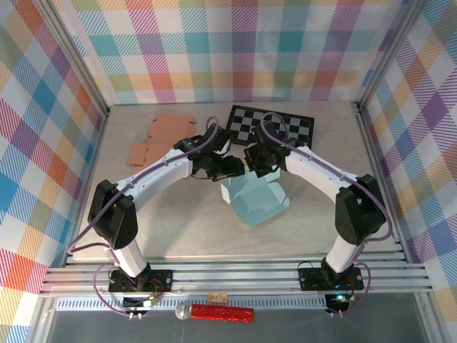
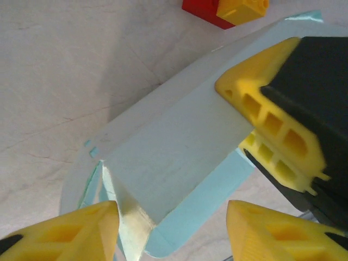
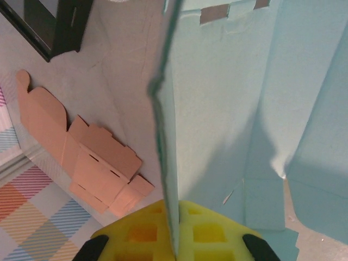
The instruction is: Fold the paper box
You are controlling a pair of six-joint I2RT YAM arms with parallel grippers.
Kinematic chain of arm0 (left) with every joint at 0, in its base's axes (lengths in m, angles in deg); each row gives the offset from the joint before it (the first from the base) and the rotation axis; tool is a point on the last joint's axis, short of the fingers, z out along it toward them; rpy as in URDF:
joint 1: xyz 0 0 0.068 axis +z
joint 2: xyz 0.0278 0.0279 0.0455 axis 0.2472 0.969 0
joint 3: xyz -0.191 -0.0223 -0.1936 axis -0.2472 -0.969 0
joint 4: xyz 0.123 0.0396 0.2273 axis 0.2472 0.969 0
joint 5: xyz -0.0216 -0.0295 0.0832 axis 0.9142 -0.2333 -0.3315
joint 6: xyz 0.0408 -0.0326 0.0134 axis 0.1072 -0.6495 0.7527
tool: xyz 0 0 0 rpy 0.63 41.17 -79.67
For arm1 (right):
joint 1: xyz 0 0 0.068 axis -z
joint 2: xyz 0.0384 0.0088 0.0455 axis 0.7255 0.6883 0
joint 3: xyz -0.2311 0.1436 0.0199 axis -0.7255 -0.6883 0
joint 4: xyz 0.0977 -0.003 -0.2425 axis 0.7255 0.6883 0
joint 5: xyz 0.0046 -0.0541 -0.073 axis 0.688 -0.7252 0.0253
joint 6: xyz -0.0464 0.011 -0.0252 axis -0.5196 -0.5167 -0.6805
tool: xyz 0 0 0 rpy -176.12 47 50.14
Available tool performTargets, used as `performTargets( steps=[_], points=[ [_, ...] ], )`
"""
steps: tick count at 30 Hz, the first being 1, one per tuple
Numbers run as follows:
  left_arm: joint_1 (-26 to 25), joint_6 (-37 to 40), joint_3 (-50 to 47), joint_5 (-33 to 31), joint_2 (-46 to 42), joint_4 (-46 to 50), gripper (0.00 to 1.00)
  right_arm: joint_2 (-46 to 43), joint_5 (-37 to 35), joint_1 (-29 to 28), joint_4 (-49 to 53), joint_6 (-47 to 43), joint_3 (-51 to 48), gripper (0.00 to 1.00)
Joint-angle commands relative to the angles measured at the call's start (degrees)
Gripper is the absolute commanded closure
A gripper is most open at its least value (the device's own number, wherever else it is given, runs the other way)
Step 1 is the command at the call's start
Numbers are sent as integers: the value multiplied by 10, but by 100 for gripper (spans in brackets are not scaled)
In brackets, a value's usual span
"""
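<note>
1. Top external view: the light blue paper box (image 1: 253, 201) sits in the middle of the grey bench (image 1: 178, 229), half folded.
2. Right gripper (image 3: 174, 235) pinches a thin upright wall of the box.
3. Left gripper (image 2: 169, 239) is spread wide, its yellow fingers (image 2: 60, 234) on both sides of a box corner.

The right end effector (image 3: 174, 231) has its yellow fingers (image 3: 209, 234) pinched on the thin upright edge of the pale blue paper box (image 3: 228, 109), whose panels spread rightward. A flat tan cardboard blank (image 3: 81, 157) lies on the surface (image 3: 122, 70) at left
</note>
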State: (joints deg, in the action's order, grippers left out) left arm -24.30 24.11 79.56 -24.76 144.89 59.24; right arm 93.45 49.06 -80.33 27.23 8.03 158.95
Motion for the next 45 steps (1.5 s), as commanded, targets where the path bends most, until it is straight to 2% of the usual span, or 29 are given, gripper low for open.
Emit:
performTargets(
  steps=[1,4,10,19,25,30,37,45],
  points=[
    [-4,11,-22,-55,-59,40,44,-18,25,0,-81,-46,-44,100],
    [4,12,-52,-83,-98,54,43,-30,33,0,-129,-71,-68,100],
    [37,11,-124,-88,-155,52,45,-45,52,0,-210,-110,-115,100],
    [51,29,-193,-78,-174,10,54,-73,106,2,-367,-162,-208,100],
    [53,67,-247,-46,-194,-49,65,-73,162,19,-481,-163,-274,100],
    [53,127,-326,25,-220,-139,72,-76,195,31,-528,-172,-306,100],
    [44,208,-427,98,-261,-273,69,-58,231,44,-597,-160,-329,100],
    [6,242,-413,66,-205,-284,65,-40,247,47,-622,-153,-328,100]
  ],
)
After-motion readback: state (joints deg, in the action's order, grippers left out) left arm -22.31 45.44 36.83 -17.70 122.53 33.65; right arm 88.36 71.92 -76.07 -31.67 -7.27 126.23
